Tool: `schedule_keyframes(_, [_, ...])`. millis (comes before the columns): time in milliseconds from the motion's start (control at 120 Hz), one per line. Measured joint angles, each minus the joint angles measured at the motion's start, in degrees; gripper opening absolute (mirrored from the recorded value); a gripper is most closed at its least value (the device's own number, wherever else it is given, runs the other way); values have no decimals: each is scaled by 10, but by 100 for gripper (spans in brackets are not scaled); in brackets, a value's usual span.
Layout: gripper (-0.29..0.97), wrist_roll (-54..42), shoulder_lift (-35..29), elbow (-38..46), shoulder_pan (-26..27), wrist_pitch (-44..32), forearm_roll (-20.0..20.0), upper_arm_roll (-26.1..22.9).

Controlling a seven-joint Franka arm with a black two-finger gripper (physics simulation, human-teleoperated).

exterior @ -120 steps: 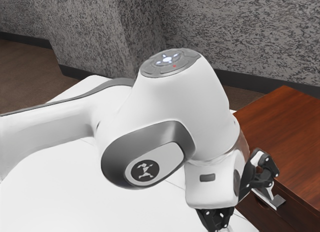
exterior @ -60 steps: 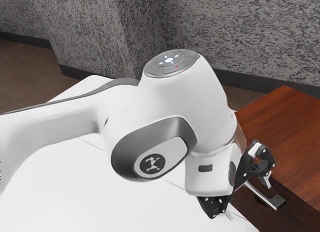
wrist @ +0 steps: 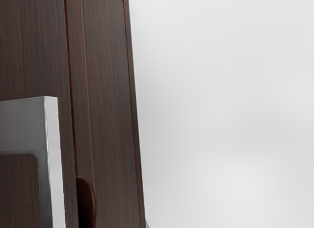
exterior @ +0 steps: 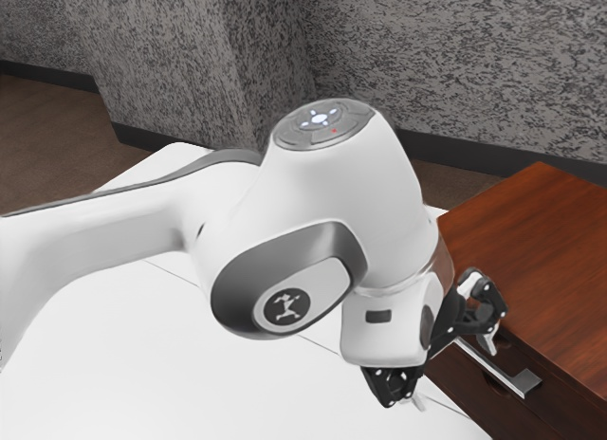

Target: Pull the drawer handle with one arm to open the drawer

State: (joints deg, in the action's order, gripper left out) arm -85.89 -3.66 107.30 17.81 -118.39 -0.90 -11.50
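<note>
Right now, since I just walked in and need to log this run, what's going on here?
A white Franka arm is working on a dark wooden cabinet by the white table. Its black gripper hangs right above the metal handle. I cannot tell whether it has hold of the handle, and the drawer does not look pulled out.

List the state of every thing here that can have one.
Dark wooden drawer: whether it is open or shut cannot be told.
Silver metal bar handle: mounted on the drawer front, standing off it.
Black gripper: at the handle's end toward the exterior view's left; its grip cannot be told.
</note>
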Motion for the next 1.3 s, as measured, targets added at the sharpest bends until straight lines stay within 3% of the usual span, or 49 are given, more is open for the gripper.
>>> schedule_keyframes(392, [65,-9,0,10,-1,-10,-4,1])
schedule_keyframes(817, [25,-13,-10,11,0,-7,-4,1])
schedule_keyframes(1300, [12,-15,-25,10,-5,42,-4,1])
